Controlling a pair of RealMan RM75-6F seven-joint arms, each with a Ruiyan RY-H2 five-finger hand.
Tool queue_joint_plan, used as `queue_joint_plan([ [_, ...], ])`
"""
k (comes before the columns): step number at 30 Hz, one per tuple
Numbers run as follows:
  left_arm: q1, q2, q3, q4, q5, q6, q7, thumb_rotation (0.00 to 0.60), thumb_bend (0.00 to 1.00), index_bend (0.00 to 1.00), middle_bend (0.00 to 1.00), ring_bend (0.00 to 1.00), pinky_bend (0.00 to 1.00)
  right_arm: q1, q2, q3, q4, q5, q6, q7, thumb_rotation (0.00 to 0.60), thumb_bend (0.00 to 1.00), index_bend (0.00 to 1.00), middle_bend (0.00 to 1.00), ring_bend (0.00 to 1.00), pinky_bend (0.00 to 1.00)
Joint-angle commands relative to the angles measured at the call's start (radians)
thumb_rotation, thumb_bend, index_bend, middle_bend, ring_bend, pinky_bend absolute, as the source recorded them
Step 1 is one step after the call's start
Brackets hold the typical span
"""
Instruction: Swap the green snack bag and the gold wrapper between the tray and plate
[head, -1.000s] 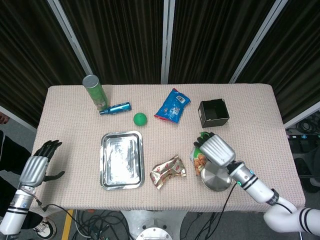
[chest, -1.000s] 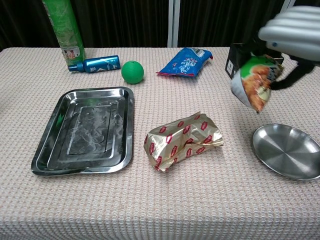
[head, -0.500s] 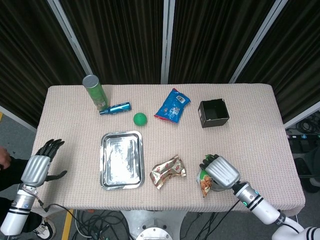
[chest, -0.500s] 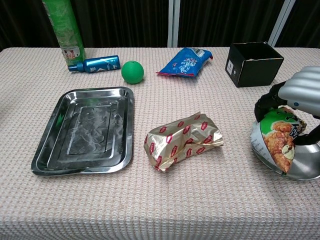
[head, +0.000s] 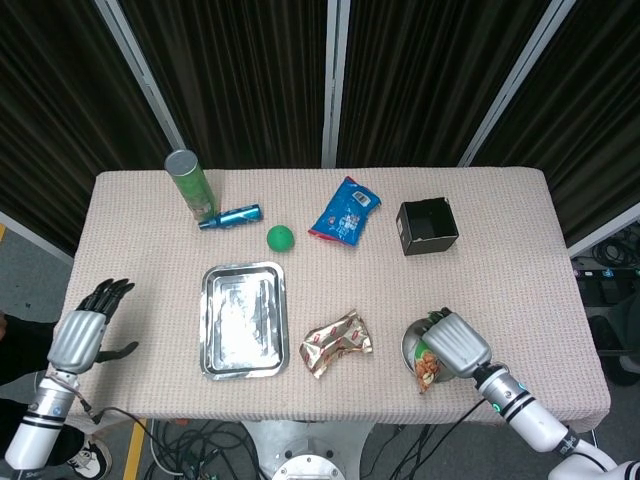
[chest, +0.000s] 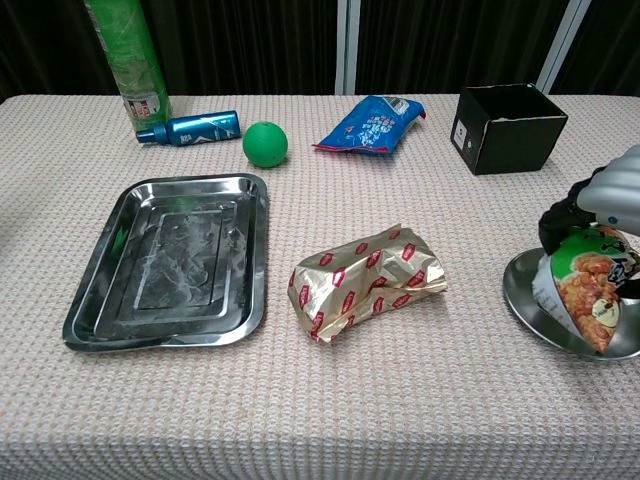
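My right hand (head: 455, 343) (chest: 612, 200) grips the green snack bag (chest: 588, 290) (head: 428, 365) and holds it down over the round metal plate (chest: 530, 300) (head: 410, 343) at the front right. The gold wrapper (chest: 365, 280) (head: 337, 343) lies on the tablecloth between the plate and the empty steel tray (chest: 175, 258) (head: 244, 319). My left hand (head: 82, 335) hovers over the table near its left edge, fingers spread, holding nothing. It does not show in the chest view.
At the back stand a green canister (head: 190, 185) (chest: 128, 60), a blue bottle lying down (head: 230, 216) (chest: 190, 128), a green ball (head: 280, 237) (chest: 265, 143), a blue snack bag (head: 345, 210) (chest: 372, 122) and an open black box (head: 427, 226) (chest: 508, 128).
My right hand has carried the green snack bag down and toward the front right, from above the table onto the plate. The left hand has barely shifted.
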Motion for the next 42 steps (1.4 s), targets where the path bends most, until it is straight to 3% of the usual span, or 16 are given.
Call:
queue_joint_plan([
  [1, -0.003, 0.000, -0.002, 0.010, -0.003, -0.006, -0.008, 0.600, 0.15, 0.10, 0.08, 0.03, 0.21, 0.003, 0.014, 0.010, -0.028, 0.047, -0.034, -0.037, 0.600, 0.08, 0.23, 0.35, 0.14, 0.20],
  [3, -0.004, 0.000, -0.003, 0.012, -0.003, -0.006, -0.010, 0.600, 0.15, 0.10, 0.08, 0.03, 0.21, 0.001, 0.023, 0.015, -0.042, 0.063, -0.037, -0.050, 0.600, 0.04, 0.11, 0.26, 0.05, 0.12],
  [6, -0.008, 0.000, -0.005, 0.010, -0.003, -0.006, -0.011, 0.600, 0.15, 0.10, 0.08, 0.03, 0.21, -0.004, 0.041, 0.024, -0.062, 0.080, -0.029, -0.057, 0.600, 0.01, 0.01, 0.15, 0.00, 0.06],
  [10, -0.014, 0.003, -0.008, -0.004, 0.006, 0.000, -0.019, 0.600, 0.15, 0.10, 0.08, 0.03, 0.21, -0.016, 0.080, 0.039, -0.101, 0.091, -0.005, -0.033, 0.600, 0.00, 0.00, 0.11, 0.00, 0.04],
  [12, -0.018, 0.015, -0.007, -0.038, 0.019, 0.006, -0.033, 0.600, 0.14, 0.10, 0.08, 0.03, 0.21, -0.031, 0.117, 0.057, -0.134, 0.084, 0.031, 0.037, 0.600, 0.00, 0.00, 0.10, 0.00, 0.04],
  [15, -0.036, 0.036, -0.005, -0.103, 0.053, 0.009, -0.027, 0.600, 0.10, 0.10, 0.08, 0.03, 0.21, -0.074, 0.161, 0.088, -0.141, 0.045, 0.145, 0.117, 0.600, 0.00, 0.00, 0.09, 0.00, 0.04],
  [20, -0.080, 0.058, 0.021, -0.244, 0.141, -0.016, 0.037, 0.600, 0.06, 0.10, 0.08, 0.03, 0.21, -0.145, 0.161, 0.153, -0.069, 0.020, 0.327, 0.219, 0.600, 0.00, 0.00, 0.07, 0.00, 0.04],
  [27, -0.186, 0.005, 0.004, -0.372, 0.172, -0.151, 0.133, 0.600, 0.04, 0.10, 0.08, 0.03, 0.21, -0.174, 0.158, 0.218, 0.031, 0.104, 0.354, 0.352, 0.600, 0.00, 0.00, 0.05, 0.00, 0.04],
  [31, -0.259, -0.062, -0.029, -0.410, 0.137, -0.259, 0.186, 0.600, 0.02, 0.10, 0.08, 0.03, 0.21, -0.186, 0.157, 0.240, 0.070, 0.136, 0.351, 0.402, 0.600, 0.00, 0.00, 0.04, 0.00, 0.04],
  [38, -0.379, -0.184, -0.101, -0.464, -0.015, -0.448, 0.240, 0.600, 0.00, 0.10, 0.08, 0.03, 0.21, -0.189, 0.157, 0.257, 0.142, 0.167, 0.296, 0.502, 0.600, 0.00, 0.00, 0.02, 0.00, 0.04],
  [42, -0.432, -0.253, -0.140, -0.442, -0.086, -0.496, 0.318, 0.600, 0.00, 0.10, 0.08, 0.03, 0.20, -0.193, 0.151, 0.264, 0.186, 0.179, 0.278, 0.543, 0.600, 0.00, 0.00, 0.02, 0.00, 0.04],
])
